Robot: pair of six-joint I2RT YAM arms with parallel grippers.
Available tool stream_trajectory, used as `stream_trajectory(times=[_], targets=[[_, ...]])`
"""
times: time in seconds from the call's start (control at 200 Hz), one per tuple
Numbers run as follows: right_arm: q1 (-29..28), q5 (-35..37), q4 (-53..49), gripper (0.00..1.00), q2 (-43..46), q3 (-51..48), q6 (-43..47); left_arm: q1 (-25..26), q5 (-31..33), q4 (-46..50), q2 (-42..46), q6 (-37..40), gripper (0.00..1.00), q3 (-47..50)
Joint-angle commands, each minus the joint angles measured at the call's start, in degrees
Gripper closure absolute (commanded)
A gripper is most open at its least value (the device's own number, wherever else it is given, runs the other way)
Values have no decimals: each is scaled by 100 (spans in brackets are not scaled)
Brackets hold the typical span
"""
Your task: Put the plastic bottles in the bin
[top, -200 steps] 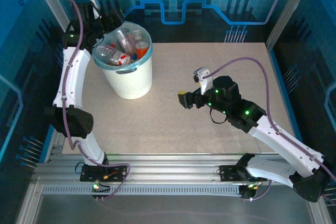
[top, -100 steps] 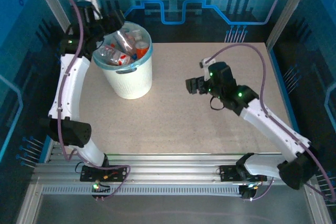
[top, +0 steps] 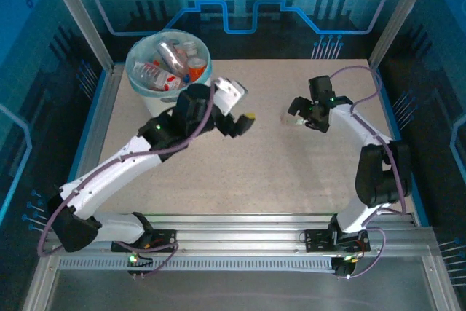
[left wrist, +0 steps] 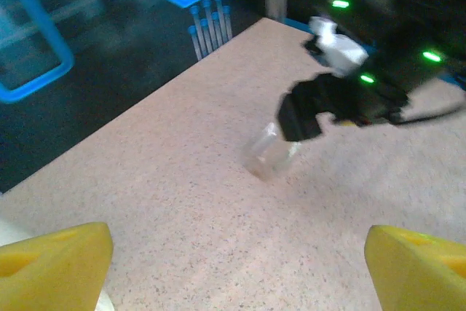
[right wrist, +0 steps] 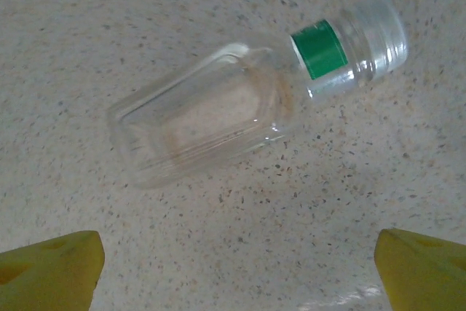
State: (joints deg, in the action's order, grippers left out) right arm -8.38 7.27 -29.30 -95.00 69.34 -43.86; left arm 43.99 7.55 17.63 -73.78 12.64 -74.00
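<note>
We saw a clear, green-banded plastic bottle point(right wrist: 218, 111) lying on its side just right of the table's point(top: 240, 176) middle, below our right gripper point(right wrist: 240, 267), jaws spread wide, not touching it. Our left gripper point(left wrist: 240, 267), equally wide apart, hovered mid-table. The bin point(top: 207, 69), holding other bottles point(top: 171, 63), stood at the far-left corner.

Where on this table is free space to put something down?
Free: the near middle of the table, between the left arm and the right arm; also the far edge between the bin and the right claw. Crowded: the centre, where the right claw hangs over the lying clear bottle, with the left claw beside it.
</note>
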Motion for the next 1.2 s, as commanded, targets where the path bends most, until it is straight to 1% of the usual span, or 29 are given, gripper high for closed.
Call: stream_trajectory(times=[0.0,0.09,0.19,0.44,0.585,0.915,1.055,1.196], targets=[[210,-269,496,3,-252,-30,-907,411,239,-488,363,687,8,512],[266,-444,735,3,-513,-35,-1333,576,240,-521,505,590,8,859],[214,-612,996,3,-764,6,-1701,602,331,-574,626,436,8,1088],[57,-207,922,3,-1290,381,-2068,602,686,-725,720,510,6,1380],[-7,-52,730,3,-1708,766,-1955,601,748,-816,726,517,5,1463],[-16,-358,531,4,-2479,1511,-1671,607,903,-834,866,507,3,1589],[-31,-567,528,9,-2596,1696,-1541,598,944,-790,898,429,4,1608],[-92,-630,559,23,-2398,1538,-1222,593,1083,-753,907,233,3,1567]])
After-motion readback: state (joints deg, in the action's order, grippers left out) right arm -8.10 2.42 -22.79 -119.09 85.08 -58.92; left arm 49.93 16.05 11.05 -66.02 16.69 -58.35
